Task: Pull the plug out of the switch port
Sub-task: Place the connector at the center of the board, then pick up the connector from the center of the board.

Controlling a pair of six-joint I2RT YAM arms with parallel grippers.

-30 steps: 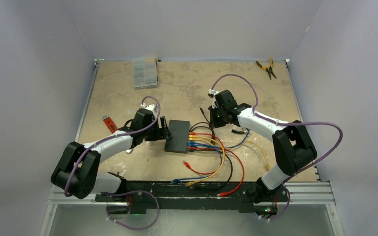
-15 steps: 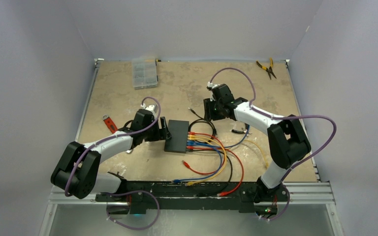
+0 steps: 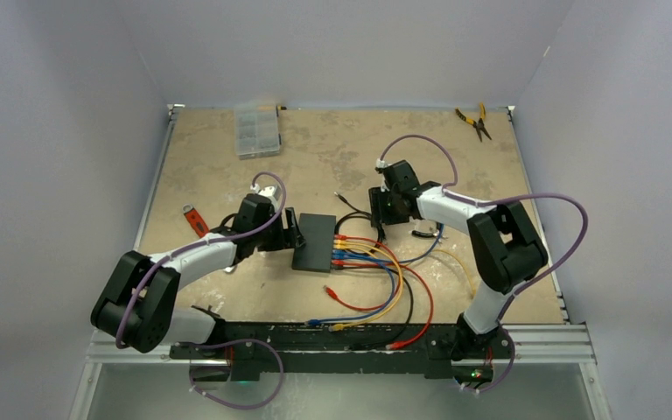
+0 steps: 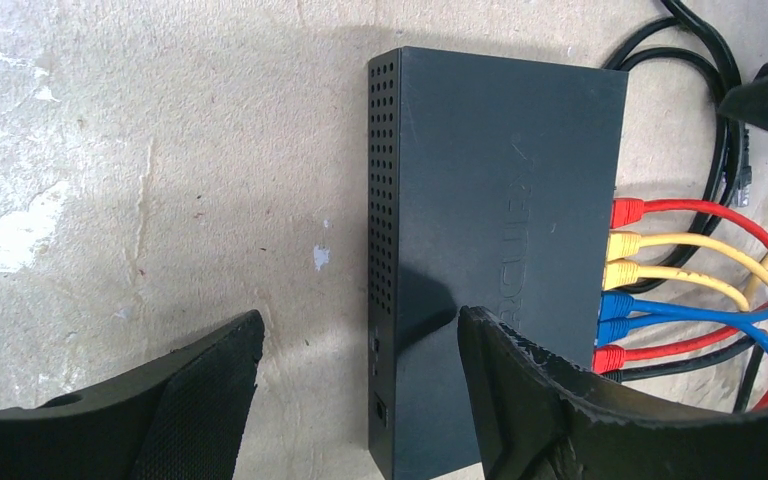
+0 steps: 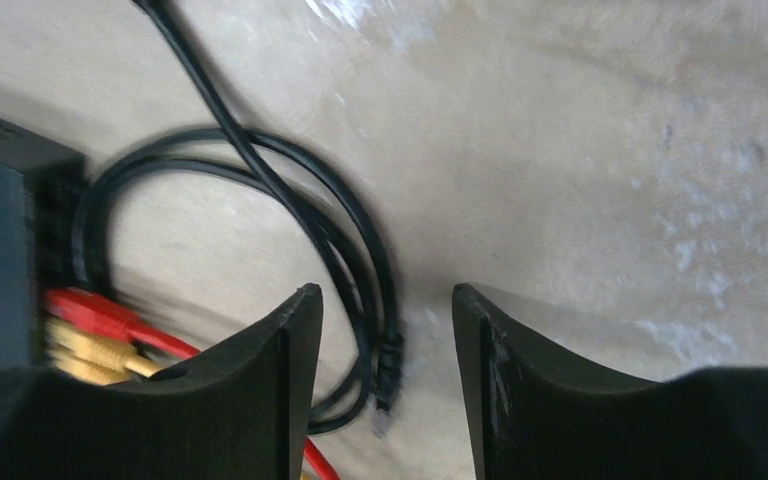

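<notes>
Both open, my left gripper [image 4: 358, 335] straddles the switch [image 4: 500, 200] edge while my right gripper [image 5: 385, 300] hovers over the black cable [image 5: 260, 170], so next I must pinch the loose plug.

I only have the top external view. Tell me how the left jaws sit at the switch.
Observer: The left jaws are open and straddle the vented side wall of the switch. One finger is over its top and the other is over the bare table.
Operator: Read me the plugs along the port edge.
Observer: From the far end there is a red plug, two yellow plugs, two blue plugs, then another red.
Operator: Now report the right jaws.
Observer: They are open. A loose black plug shows between them, lying on the table and seated in no port.
</notes>
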